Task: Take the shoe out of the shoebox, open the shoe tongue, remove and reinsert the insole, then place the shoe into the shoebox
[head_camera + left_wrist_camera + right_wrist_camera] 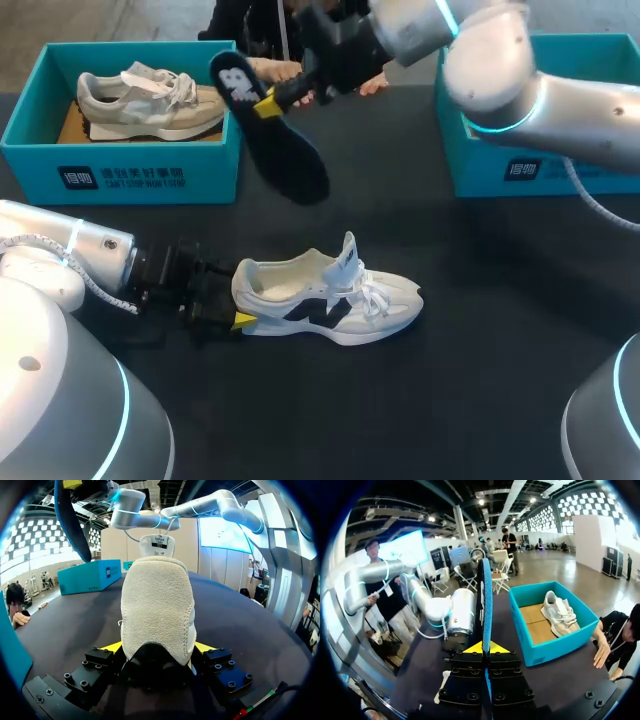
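Note:
A white shoe with dark side marks [335, 297] lies on the black table, tongue raised. My left gripper [240, 306] is shut on its heel; in the left wrist view the suede heel [157, 615] fills the gap between the yellow fingertips [112, 646]. My right gripper [268, 103] is shut on a dark insole [285, 150] and holds it in the air above the table, behind the shoe. In the right wrist view the insole [484, 600] stands edge-on between the tips of the right gripper [483, 648]. The same insole [70, 522] shows high in the left wrist view.
A teal shoebox [120, 172] at the back left holds a beige shoe [150, 100]; both also show as the box [560, 647] and shoe [557, 611]. A second teal box [540, 165] stands at the back right behind my right arm. A person's hands [290, 70] rest at the far edge.

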Motion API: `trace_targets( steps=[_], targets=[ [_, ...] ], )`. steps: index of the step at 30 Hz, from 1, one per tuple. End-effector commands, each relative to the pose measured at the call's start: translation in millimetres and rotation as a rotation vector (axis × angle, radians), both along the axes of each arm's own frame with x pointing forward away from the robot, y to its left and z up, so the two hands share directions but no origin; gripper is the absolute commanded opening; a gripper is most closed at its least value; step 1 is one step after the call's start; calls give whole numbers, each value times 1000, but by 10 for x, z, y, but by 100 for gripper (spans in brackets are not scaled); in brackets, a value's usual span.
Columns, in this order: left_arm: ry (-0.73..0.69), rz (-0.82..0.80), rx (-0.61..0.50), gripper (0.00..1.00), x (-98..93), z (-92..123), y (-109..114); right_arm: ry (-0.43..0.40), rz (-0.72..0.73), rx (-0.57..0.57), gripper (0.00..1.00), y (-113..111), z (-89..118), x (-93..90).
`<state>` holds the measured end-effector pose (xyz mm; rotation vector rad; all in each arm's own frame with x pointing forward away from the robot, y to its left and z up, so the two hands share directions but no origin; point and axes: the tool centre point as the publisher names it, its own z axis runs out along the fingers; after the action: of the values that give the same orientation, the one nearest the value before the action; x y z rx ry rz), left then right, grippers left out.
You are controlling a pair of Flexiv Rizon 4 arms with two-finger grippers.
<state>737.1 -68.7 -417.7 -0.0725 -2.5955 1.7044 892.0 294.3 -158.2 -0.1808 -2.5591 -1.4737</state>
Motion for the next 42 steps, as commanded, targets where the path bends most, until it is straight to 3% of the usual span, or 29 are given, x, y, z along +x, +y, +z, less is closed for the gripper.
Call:
trace_targets(
  steps=[1,7,11,21,29,38,42],
  targets=[
    [-2,2,1,0,-12,-37,-6,75,49,16,0,-266,103,66],
    [-2,2,1,0,-12,-37,-6,158,55,24,0,-455,322,83],
    [-2,2,1,0,-12,-37,-6,194,16,94,0,-536,537,32],
    [-2,2,1,0,-12,-37,-6,277,-103,151,0,-681,914,-285],
    [-2,2,1,0,-12,-37,-6,294,-200,179,0,-689,1171,-572],
    [-2,2,1,0,-12,-37,-6,310,-235,170,0,-714,1388,-772],
    [-2,2,1,0,-12,-37,-6,353,-261,167,0,-733,1472,-849]
  ],
)
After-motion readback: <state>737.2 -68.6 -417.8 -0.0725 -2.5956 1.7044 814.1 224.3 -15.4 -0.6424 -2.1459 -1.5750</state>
